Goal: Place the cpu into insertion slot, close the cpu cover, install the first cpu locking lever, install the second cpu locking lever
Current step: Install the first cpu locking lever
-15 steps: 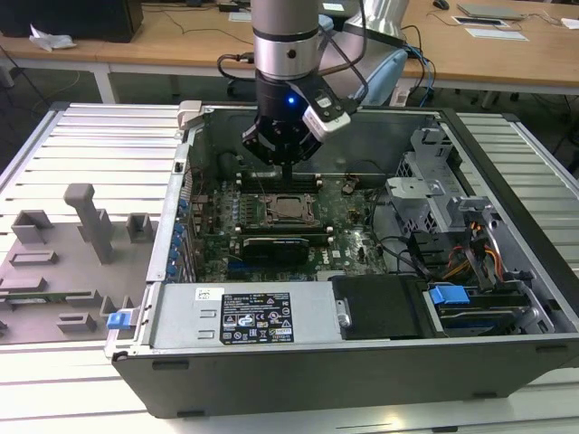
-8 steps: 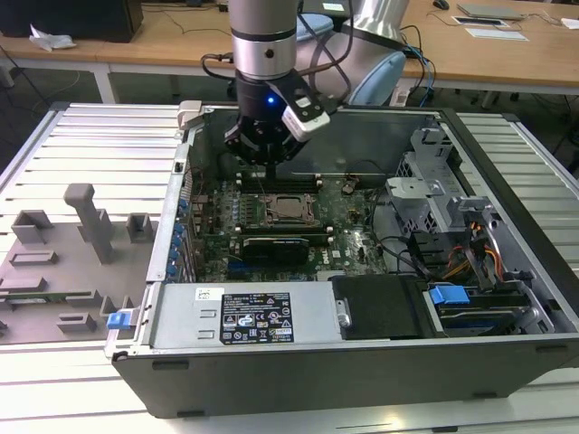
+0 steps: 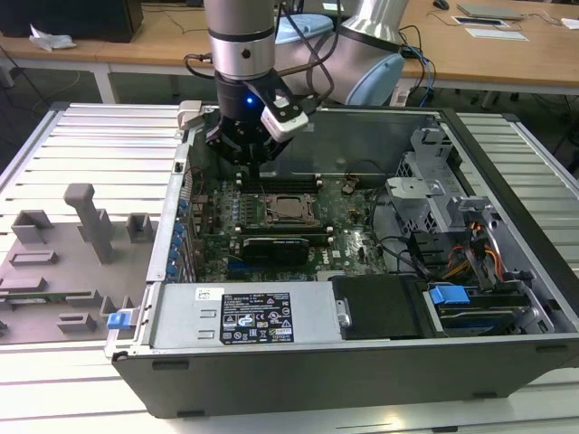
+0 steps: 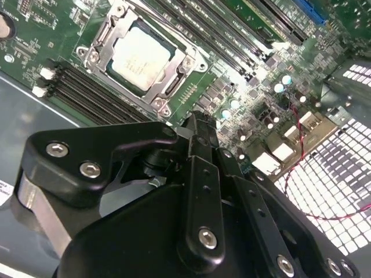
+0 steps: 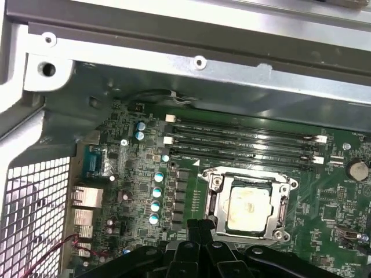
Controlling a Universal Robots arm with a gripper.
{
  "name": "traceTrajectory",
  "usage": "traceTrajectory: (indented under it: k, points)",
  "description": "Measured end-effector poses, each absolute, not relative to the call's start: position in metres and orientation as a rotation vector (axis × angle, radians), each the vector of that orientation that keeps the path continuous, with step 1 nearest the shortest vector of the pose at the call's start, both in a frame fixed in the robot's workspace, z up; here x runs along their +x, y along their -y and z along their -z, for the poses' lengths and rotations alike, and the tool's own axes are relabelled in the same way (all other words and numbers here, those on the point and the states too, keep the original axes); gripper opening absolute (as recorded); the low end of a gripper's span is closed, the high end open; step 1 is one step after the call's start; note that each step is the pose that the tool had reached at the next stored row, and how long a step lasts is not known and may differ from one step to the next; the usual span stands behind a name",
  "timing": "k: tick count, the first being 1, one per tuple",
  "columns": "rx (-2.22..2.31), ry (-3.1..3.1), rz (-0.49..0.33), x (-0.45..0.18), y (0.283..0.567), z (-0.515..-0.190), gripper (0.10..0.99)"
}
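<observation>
The cpu [image 4: 142, 55] lies flat in its socket on the green motherboard, its pale metal top showing through the window of the cpu cover [image 4: 174, 79]. The dark-grey cover frame lies down over the chip's edges. Both also show in the first wrist view, cpu [image 5: 249, 207] and cover [image 5: 215, 200], and in the exterior view as cpu [image 3: 288, 207]. My gripper [image 3: 256, 165] hangs above the board, a little toward the exterior view's left of the socket. Its black fingers [image 4: 196, 130] are shut together with nothing between them, and the gripper [image 5: 203, 226] stands clear of the socket.
The open computer case [image 3: 298, 371] surrounds the board with metal walls. Memory slots [image 5: 243, 142] run beside the socket. Drive bays and cables [image 3: 470, 262] fill the exterior view's right. Grey fixture blocks [image 3: 86, 221] stand on the slatted table at the exterior view's left.
</observation>
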State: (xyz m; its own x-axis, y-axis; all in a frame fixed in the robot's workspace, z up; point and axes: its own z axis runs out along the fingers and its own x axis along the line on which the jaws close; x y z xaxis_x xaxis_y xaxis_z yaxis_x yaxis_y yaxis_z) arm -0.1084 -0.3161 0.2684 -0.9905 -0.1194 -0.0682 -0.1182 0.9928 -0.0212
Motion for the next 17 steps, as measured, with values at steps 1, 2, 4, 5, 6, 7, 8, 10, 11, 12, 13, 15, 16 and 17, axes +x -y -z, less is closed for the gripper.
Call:
traceTrajectory:
  k: [1,2,4,5,6,7,8,10,11,12,13,15,16,17]
  points:
    - [-0.183,-3.067,0.027,-0.108,0.316,-0.268,0.106]
    - [-0.183,-3.067,0.026,-0.109,0.316,-0.268,0.106]
    - [-0.182,-3.064,0.008,-0.111,0.316,-0.268,0.106]
    - [-0.182,-3.062,-0.006,-0.113,0.316,-0.267,0.106]
    - [-0.181,-3.061,-0.024,-0.116,0.316,-0.267,0.106]
    - [-0.18,-3.06,-0.041,-0.118,0.316,-0.267,0.106]
    - [-0.18,-3.059,-0.052,-0.119,0.316,-0.266,0.106]
    - [-0.178,-3.056,-0.099,-0.122,0.316,-0.266,0.106]
    - [-0.177,-3.054,-0.124,-0.123,0.316,-0.266,0.106]
    - [-0.175,-3.05,-0.159,-0.124,0.316,-0.266,0.106]
    - [-0.173,-3.044,-0.204,-0.125,0.316,-0.266,0.106]
    - [-0.171,-3.039,-0.249,-0.126,0.316,-0.265,0.106]
    - [-0.171,-3.037,-0.258,-0.126,0.316,-0.265,0.106]
    - [-0.17,-3.036,-0.269,-0.126,0.316,-0.264,0.106]
